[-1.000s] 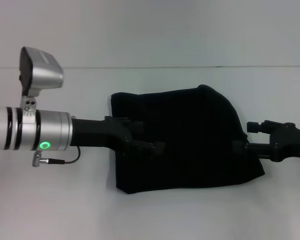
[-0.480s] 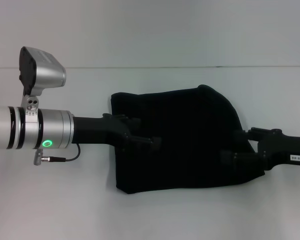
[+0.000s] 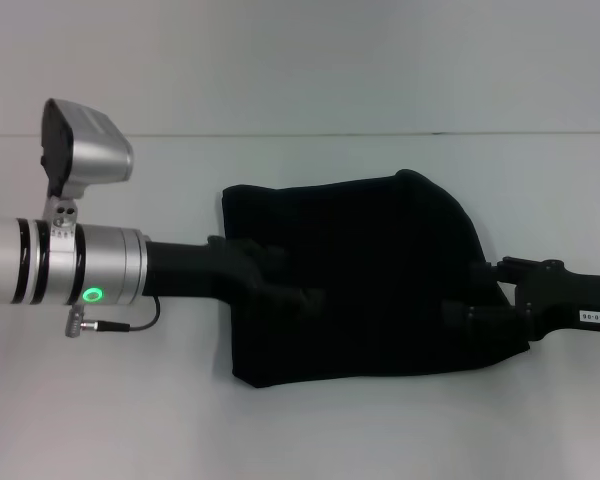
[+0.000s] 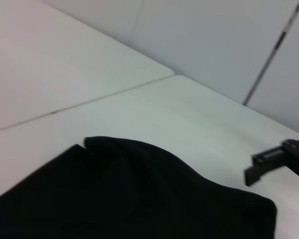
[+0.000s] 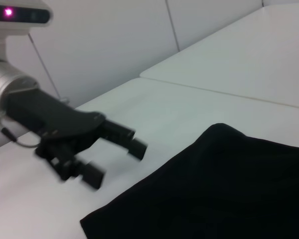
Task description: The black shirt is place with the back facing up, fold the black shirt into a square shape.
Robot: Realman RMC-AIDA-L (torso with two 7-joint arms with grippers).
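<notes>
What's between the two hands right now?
In the head view, only the black shirt: the left hand reaches over its left edge, the right hand over its right edge, and folded fabric fills the stretch between them.

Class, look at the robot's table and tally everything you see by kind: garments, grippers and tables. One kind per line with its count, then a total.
Garments: 1, the black shirt, folded on the table.
Grippers: 2, the left gripper with open fingers at one side of the shirt, and the right gripper at the opposite side.
Tables: 1, the white table.
Total: 4
</notes>
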